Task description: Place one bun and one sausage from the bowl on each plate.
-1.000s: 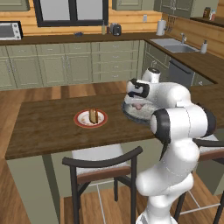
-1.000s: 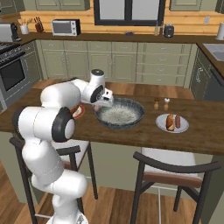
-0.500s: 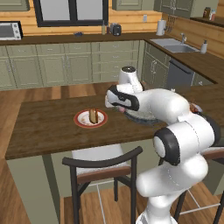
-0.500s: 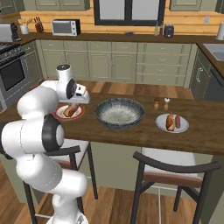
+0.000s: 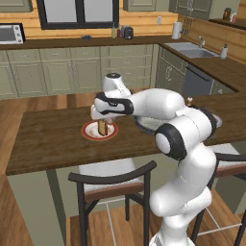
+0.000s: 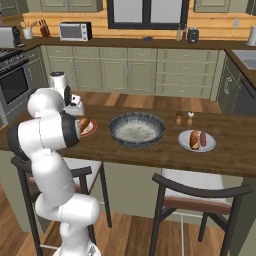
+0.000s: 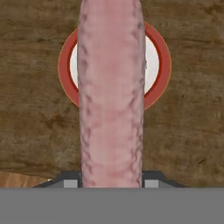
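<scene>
Hand view: we record the gripper (image 7: 111, 183) closed on a pale pink, thin cylindrical sausage (image 7: 111, 92), held directly above the small round plate with a red-orange rim (image 7: 158, 65) on the wooden counter (image 7: 192, 131). Left base view: a tan bun (image 5: 102, 127) lies on that plate. Right base view: the wide blue-grey bowl (image 6: 136, 129) sits at the plate's 3 o'clock; further along, the plain white plate (image 6: 197, 141) carries an orange-brown bun (image 6: 194, 140) beside a reddish-brown sausage (image 6: 203, 139)
</scene>
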Motion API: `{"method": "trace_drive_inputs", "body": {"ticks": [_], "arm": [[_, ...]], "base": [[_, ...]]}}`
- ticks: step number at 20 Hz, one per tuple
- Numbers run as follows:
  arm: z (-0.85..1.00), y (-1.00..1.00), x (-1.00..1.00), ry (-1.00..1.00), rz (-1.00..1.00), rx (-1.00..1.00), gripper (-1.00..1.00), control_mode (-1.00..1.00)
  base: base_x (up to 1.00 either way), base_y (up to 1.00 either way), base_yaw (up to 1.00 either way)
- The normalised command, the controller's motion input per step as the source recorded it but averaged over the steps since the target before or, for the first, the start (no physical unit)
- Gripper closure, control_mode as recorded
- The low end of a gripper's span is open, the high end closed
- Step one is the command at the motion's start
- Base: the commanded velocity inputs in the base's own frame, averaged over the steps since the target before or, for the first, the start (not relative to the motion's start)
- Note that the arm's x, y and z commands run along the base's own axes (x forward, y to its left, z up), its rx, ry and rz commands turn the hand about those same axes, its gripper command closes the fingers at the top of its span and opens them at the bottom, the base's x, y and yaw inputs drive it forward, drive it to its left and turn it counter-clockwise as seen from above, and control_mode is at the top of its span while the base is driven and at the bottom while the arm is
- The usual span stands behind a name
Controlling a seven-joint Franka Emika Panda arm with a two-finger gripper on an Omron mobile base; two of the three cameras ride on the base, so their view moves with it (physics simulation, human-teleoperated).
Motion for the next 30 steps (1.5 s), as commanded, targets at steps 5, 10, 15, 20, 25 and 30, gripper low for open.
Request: {"method": "trace_drive_inputs", "body": {"ticks": [5,10,15,20,25,30], "arm": [[-0.46,0.42,0.52,0.04,0.01,0.0,1.0,-1.0],[-0.72,0.23,0.36,0.0,0.0,0.0,1.0,-1.0],[-0.44,0.09,0.1,-0.06,0.0,0.0,1.0,-1.0],[-0.31,0.0,0.2,-0.09,0.0,0.0,1.0,-1.0],[-0.16,0.01,0.28,-0.05,-0.01,0.0,1.0,-1.0],[0.0,0.0,0.0,-0.01,0.0,0.0,1.0,-1.0]], "base": [[0.0,0.0,0.0],[0.0,0.0,0.0],[0.0,0.0,0.0],[0.0,0.0,0.0],[0.0,0.0,0.0],[0.0,0.0,0.0]]}}
